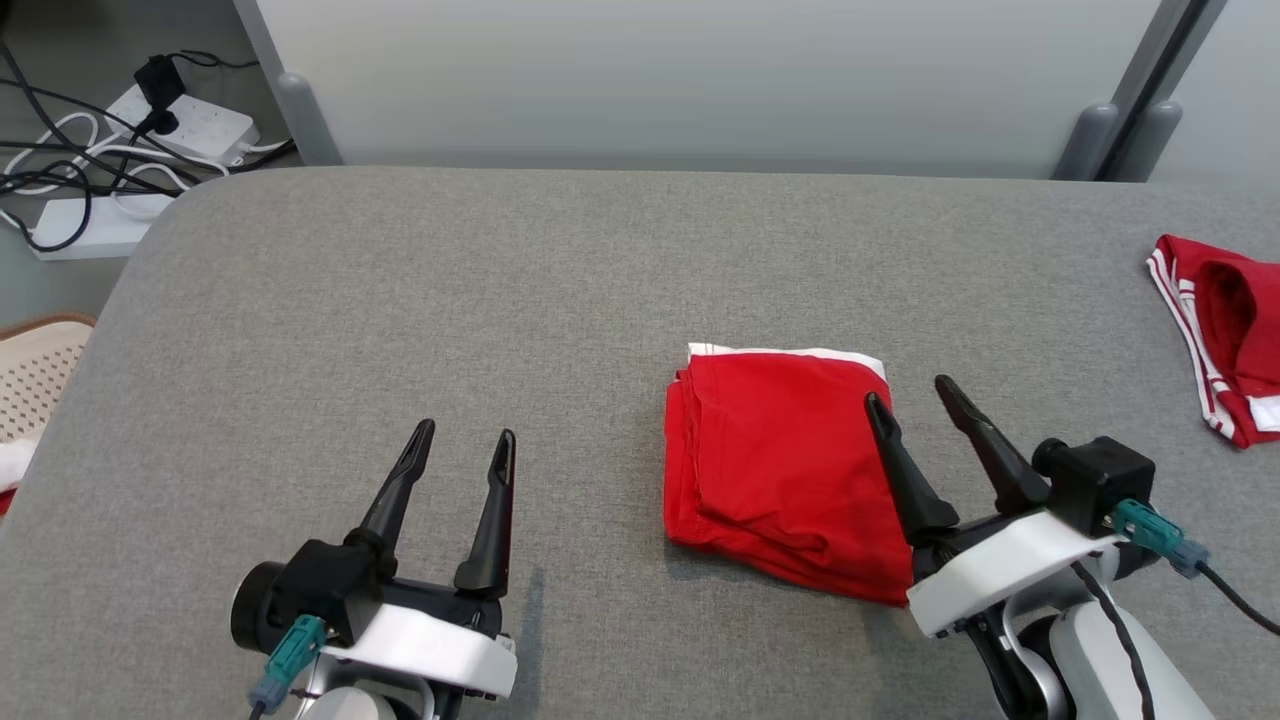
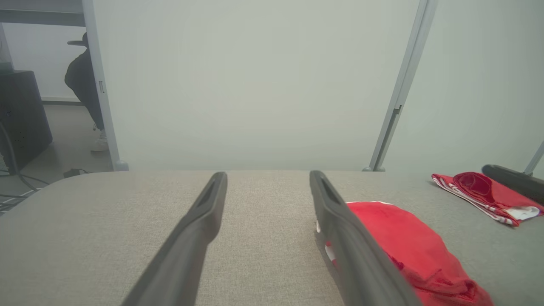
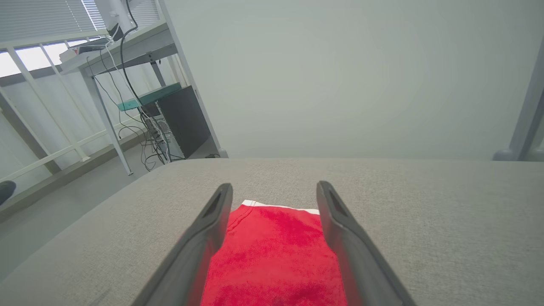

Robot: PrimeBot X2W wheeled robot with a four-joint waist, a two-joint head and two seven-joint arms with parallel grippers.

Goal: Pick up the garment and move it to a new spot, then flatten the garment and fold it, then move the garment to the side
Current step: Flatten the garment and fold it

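A folded red garment (image 1: 775,470) is laid toward the table's (image 1: 400,300) near edge. The left end effector (image 1: 467,432) and right end effector (image 1: 907,390) are seen open.

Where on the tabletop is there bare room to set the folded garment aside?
Bare: the left half of the tabletop, from the left hand to the far edge; the far strip beyond the folded red garment; the gap between it and the striped red garment. Crowded: near right, where the right hand overlaps the fold.

Folded red garment (image 1: 775,470), grey table (image 1: 400,300)
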